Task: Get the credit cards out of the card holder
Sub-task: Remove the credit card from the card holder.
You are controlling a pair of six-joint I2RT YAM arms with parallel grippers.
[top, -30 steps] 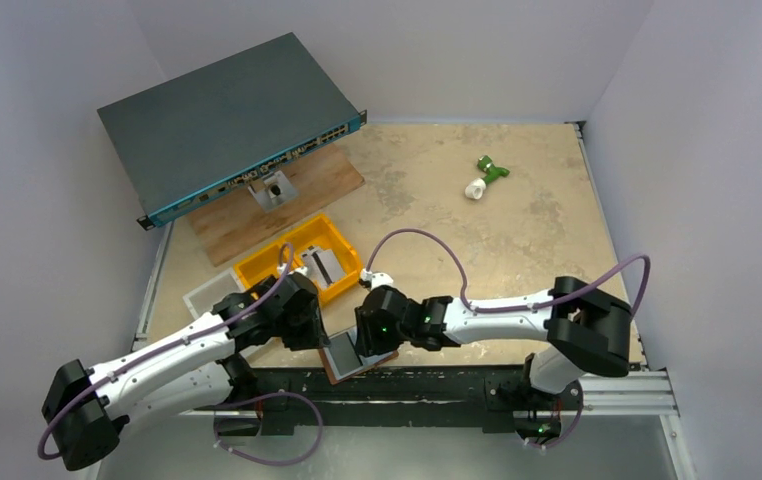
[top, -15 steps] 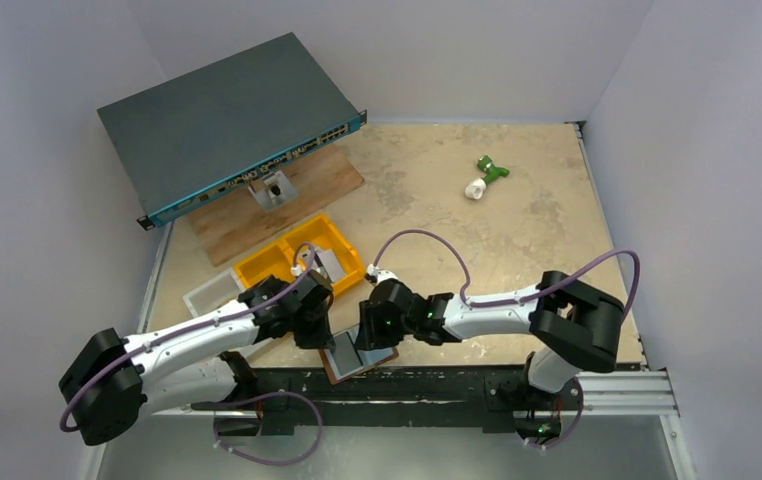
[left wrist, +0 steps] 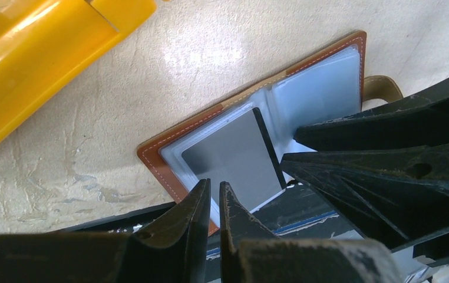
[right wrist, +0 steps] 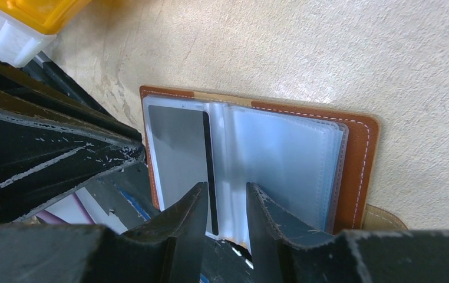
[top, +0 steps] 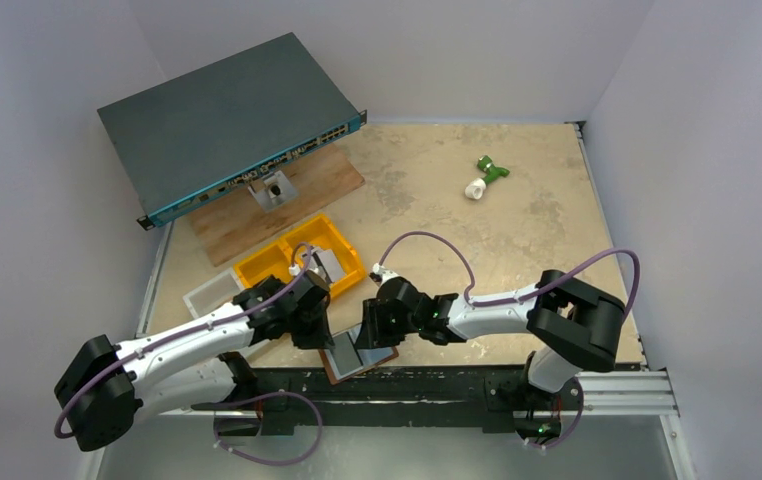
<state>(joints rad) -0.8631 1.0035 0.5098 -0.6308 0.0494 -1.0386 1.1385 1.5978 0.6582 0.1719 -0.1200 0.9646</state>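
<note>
Surface: pale speckled table (top: 517,230) between plain white walls, with both arms working at its near edge.
Left gripper (left wrist: 215,191): fingers pressed almost together, only a thin slit between them. The tips sit over the face of the credit card, by its left side, and I cannot tell whether that side is inside the slit.
Credit card (left wrist: 234,153): grey, flat in the left-hand sleeve of the holder, with a dark stripe along the side by the fold. Its long axis runs from the holder's far edge toward the near side of the table.
Card holder (left wrist: 157,162): brown, lying open with clear sleeves up, its near end over the dark rail at the table edge — between the two grippers.
Right gripper (right wrist: 227,197): fingers partly spread, astride the centre fold from the near side, nothing visibly pinched — judged to be steadying the holder.
Deciding relation: the card lies directly ahead of the left gripper, the nearer one. A draw would likely run across the card's long axis, toward the left arm.
Beyond: yellow bin (top: 287,262) just past the holder, on the left.
</note>
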